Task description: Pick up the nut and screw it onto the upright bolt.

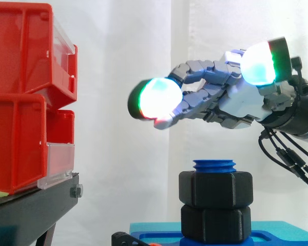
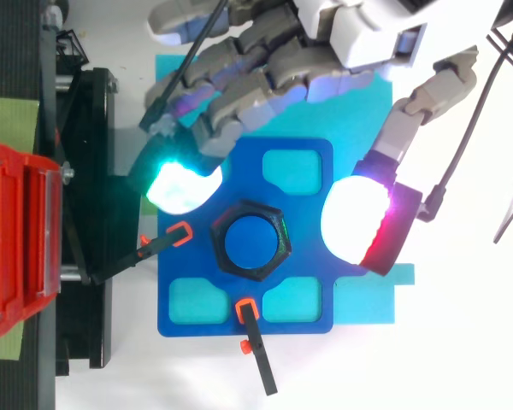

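With the nut apparently already threaded onto the upright blue bolt, the hand hovers above, fingers spread and empty.

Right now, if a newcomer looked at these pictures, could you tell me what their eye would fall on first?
The glowing fingertips strike first: the open hand hovers at the side view's upper right, holding nothing. Directly below it stands the upright blue bolt, with two black nuts stacked on it. At the left edge stand the red bins.
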### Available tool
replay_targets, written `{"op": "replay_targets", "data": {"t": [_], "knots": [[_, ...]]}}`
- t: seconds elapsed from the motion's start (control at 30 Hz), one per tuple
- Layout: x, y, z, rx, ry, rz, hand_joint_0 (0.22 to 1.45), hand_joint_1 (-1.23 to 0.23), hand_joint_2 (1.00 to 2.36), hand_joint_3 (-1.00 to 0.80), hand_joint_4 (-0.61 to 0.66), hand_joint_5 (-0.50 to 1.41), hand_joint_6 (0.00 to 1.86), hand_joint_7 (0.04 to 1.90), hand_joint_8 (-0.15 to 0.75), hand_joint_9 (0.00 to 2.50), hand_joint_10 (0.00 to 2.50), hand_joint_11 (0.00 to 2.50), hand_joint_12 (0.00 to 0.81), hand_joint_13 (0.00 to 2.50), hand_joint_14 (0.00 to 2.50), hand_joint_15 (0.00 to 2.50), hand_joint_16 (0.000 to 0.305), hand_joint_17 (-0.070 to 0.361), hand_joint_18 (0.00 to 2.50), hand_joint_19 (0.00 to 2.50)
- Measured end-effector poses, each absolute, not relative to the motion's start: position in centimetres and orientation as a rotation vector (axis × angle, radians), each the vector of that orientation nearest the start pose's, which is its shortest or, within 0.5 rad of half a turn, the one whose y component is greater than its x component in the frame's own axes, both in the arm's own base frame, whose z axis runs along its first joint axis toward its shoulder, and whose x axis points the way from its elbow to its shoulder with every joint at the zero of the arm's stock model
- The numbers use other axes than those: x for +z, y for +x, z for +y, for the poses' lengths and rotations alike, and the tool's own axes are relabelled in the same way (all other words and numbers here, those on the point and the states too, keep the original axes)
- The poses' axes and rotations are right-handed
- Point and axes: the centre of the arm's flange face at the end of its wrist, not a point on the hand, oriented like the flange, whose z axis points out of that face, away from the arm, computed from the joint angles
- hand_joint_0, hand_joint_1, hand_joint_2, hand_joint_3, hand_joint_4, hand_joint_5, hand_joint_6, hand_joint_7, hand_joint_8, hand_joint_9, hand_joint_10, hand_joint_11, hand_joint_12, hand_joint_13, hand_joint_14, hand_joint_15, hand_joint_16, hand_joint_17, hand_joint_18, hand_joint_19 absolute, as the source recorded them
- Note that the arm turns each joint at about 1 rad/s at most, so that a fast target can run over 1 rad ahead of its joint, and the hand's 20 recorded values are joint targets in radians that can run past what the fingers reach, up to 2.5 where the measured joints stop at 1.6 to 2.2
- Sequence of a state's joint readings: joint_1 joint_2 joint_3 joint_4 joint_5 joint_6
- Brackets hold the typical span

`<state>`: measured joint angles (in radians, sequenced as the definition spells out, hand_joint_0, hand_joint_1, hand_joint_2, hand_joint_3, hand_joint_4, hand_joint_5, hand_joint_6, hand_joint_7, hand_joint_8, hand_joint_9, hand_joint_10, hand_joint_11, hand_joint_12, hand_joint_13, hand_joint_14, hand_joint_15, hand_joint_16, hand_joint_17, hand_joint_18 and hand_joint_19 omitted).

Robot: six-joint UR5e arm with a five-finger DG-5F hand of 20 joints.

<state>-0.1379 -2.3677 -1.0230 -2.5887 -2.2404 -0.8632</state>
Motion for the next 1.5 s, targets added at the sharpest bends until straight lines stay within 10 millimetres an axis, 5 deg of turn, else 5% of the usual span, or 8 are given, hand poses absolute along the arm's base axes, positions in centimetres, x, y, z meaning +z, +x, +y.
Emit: {"op": "replay_targets", "data": {"t": [0.8,1.3,1.5], "knots": [[25.9,77.4,-12.9,0.919,0.039,1.44,0.46,-0.15,1.0,-0.5,0.1,-0.21,0.5,0.54,0.174,0.21,0.0,0.0,0.295,0.0,0.0,0.0,0.036,0.08,0.0,0.0],[25.8,77.7,-12.7,0.891,0.037,1.42,0.46,-0.17,1.0,-0.5,0.12,-0.21,0.5,0.58,0.183,0.21,0.0,0.0,0.303,0.01,0.0,0.0,0.036,0.081,0.0,0.0],[24.1,78.0,-13.0,0.884,0.056,1.427,0.46,-0.18,1.0,-0.5,0.12,-0.2,0.5,0.59,0.19,0.23,0.0,0.0,0.304,0.03,0.0,0.0,0.037,0.083,0.0,0.0]]}}
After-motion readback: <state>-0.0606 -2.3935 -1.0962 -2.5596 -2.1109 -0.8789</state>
